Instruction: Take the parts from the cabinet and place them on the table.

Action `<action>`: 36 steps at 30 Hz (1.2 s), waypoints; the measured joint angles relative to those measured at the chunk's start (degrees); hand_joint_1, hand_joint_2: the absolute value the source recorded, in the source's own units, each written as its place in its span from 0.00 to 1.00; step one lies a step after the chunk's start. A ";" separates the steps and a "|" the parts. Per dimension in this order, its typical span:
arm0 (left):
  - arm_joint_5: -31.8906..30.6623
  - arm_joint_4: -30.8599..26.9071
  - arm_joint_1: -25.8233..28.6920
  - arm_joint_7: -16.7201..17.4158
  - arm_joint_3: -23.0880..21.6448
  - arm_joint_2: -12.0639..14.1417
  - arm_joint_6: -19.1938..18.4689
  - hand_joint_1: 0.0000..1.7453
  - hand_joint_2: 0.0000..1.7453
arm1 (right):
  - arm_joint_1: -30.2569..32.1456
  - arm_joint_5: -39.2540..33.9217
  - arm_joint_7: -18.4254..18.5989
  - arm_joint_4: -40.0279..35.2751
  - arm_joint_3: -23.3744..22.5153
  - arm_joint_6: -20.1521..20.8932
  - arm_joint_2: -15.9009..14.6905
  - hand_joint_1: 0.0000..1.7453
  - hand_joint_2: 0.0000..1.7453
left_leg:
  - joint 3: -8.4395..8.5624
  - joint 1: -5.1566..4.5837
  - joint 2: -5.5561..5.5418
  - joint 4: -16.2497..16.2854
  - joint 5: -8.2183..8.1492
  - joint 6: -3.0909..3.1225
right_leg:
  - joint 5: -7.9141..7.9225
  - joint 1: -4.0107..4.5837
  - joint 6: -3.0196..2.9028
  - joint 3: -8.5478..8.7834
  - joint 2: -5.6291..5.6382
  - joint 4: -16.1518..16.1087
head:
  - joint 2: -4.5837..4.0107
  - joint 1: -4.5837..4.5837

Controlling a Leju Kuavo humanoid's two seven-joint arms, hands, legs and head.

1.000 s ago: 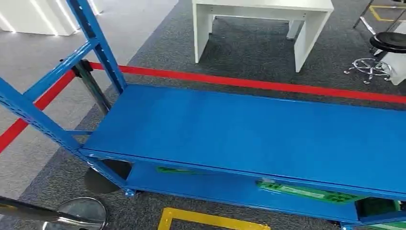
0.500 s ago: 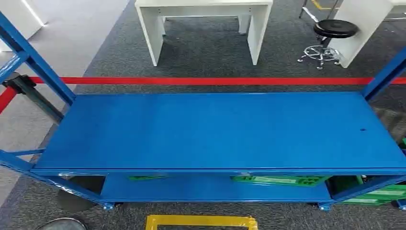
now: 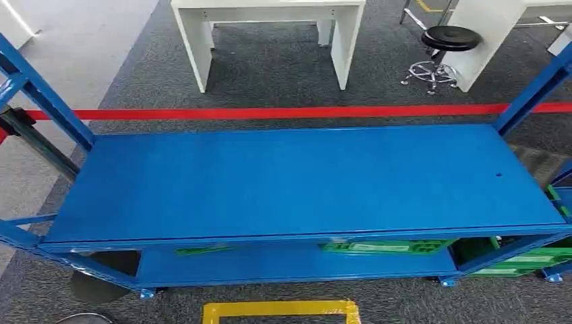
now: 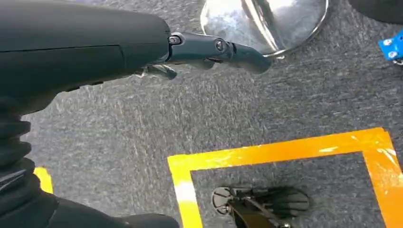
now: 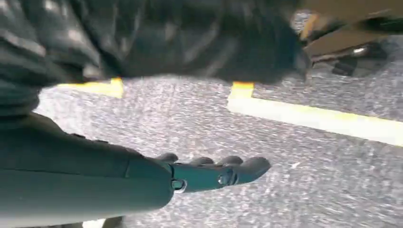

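Presently, with both the left hand (image 4: pixel 209 50) and right hand (image 5: pixel 214 175) hanging empty, fingers loosely extended, the green parts (image 3: pixel 384 247) well ahead under the blue shelf (image 3: pixel 303 182) could be missed or the shelf edge struck when reached for.

It looked like an industrial test lab or workshop: a blue steel shelving rack (image 3: pixel 303 182) stood on grey carpet (image 3: pixel 283 74) marked with yellow floor tape (image 3: pixel 280 310), near white workbenches (image 3: pixel 270 27) and a black stool (image 3: pixel 445 40).
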 joint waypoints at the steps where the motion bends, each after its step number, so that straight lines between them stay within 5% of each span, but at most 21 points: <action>1: 0.87 -0.04 -0.05 0.22 -0.61 0.02 0.00 0.00 1.00 | 0.16 -0.90 -0.09 0.00 0.85 0.24 0.00 0.00 1.00 | -0.18 -0.25 0.00 0.47 -0.22 -0.46 | 0.04 0.25 -0.64 0.35 0.32 -0.63 | 0.00 -0.04; 2: 1.81 -0.13 -0.02 0.61 -1.11 0.13 0.00 0.00 1.00 | 0.44 -1.90 -0.09 0.00 1.68 0.37 -0.04 0.00 1.00 | -0.23 -0.26 0.03 0.36 -0.08 -0.68 | 0.13 0.24 -0.94 0.65 0.37 -0.53 | 0.00 -0.26; 4: 3.89 -0.20 0.10 1.22 -2.49 0.33 0.00 0.00 1.00 | 1.20 -4.26 0.22 0.00 3.32 0.72 -0.13 0.00 1.00 | -0.32 -0.24 0.02 0.64 0.00 1.03 | 0.34 0.23 -0.93 0.65 0.40 -0.66 | 0.00 -0.31; 7: 7.30 -0.26 0.41 2.27 -4.94 0.48 -0.15 0.00 1.00 | 1.90 -7.97 0.35 -0.13 6.00 1.31 -0.48 0.00 1.00 | -0.16 -0.15 0.02 0.35 0.06 1.17 | 0.30 0.47 -1.21 0.64 0.46 -0.65 | 0.00 -0.44; 8: 8.28 -0.31 0.45 2.67 -5.77 0.52 -0.15 0.00 1.00 | 2.00 -9.12 0.39 -0.20 6.86 1.38 -0.57 0.00 0.00 | -0.14 -0.09 0.02 0.26 0.17 1.00 | 0.24 0.53 -1.31 0.63 0.45 -0.64 | 0.00 -0.48; 9: 9.24 -0.33 0.59 2.95 -6.68 0.52 -0.15 0.00 1.00 | 2.07 -10.20 0.79 -0.24 7.80 1.53 -0.68 0.00 1.00 | -0.13 -0.04 0.02 0.20 0.22 0.90 | 0.23 0.60 -1.51 0.62 0.44 -0.62 | 0.00 -0.48; 11: 11.35 -0.52 0.94 3.59 -8.31 0.52 -0.20 0.00 1.00 | 2.32 -12.59 0.87 -0.48 9.35 1.81 -1.03 0.00 1.00 | -0.12 0.05 0.02 0.09 0.28 0.64 | 0.14 0.72 -1.68 0.62 0.41 -0.59 | 0.00 -0.48; 14: 15.02 -0.92 1.58 4.77 -11.56 0.52 -0.26 0.00 1.00 | 2.84 -16.64 1.27 -1.01 12.42 2.38 -1.68 0.00 1.00 | -0.12 0.30 0.02 0.01 0.16 -1.25 | 0.11 0.86 -1.74 0.53 0.40 -0.44 | 0.00 -0.46; 15: 16.09 -1.03 1.75 5.05 -12.57 0.50 -0.31 0.00 1.00 | 3.03 -17.88 1.29 -1.18 13.31 2.56 -1.90 0.00 0.00 | -0.12 0.29 0.02 0.01 0.15 -1.25 | 0.11 0.86 -1.74 0.53 0.40 -0.45 | 0.00 -0.42; 26: 28.31 -2.65 3.56 8.87 -23.94 0.52 -0.92 0.00 1.00 | 5.25 -31.41 2.30 -3.28 23.76 4.46 -3.78 0.00 0.00 | -0.15 -0.05 0.02 0.11 0.06 -1.36 | 0.16 0.48 -1.66 0.56 0.40 -0.49 | 0.00 -0.42; 27: 29.63 -2.81 3.73 9.26 -25.17 0.52 -0.92 0.00 1.00 | 5.49 -32.39 2.34 -3.45 24.50 4.59 -3.93 0.00 1.00 | -0.15 -0.08 0.02 0.12 0.06 -1.35 | 0.16 0.46 -1.66 0.56 0.40 -0.49 | 0.00 -0.42; 32: 35.27 -3.71 4.66 10.99 -30.63 0.52 -0.94 0.00 1.00 | 6.51 -39.00 2.95 -4.59 29.64 5.49 -4.77 0.00 1.00 | -0.15 -0.10 0.02 0.14 0.04 -1.32 | 0.17 0.44 -1.64 0.58 0.40 -0.50 | 0.00 -0.42; 33: 36.07 -3.83 4.86 11.23 -31.39 0.52 -0.94 0.00 0.00 | 6.70 -40.09 2.97 -4.79 30.49 5.66 -4.85 0.00 0.00 | -0.15 -0.10 0.02 0.15 0.03 -1.31 | 0.17 0.44 -1.64 0.58 0.40 -0.50 | 0.00 -0.42; 36: 39.65 -4.33 5.35 12.33 -34.73 0.52 -0.98 0.00 0.00 | 7.26 -44.05 3.30 -5.49 33.55 6.31 -5.44 0.00 0.00 | -0.15 -0.10 0.02 0.15 0.03 -1.31 | 0.18 0.44 -1.64 0.58 0.40 -0.50 | 0.00 -0.44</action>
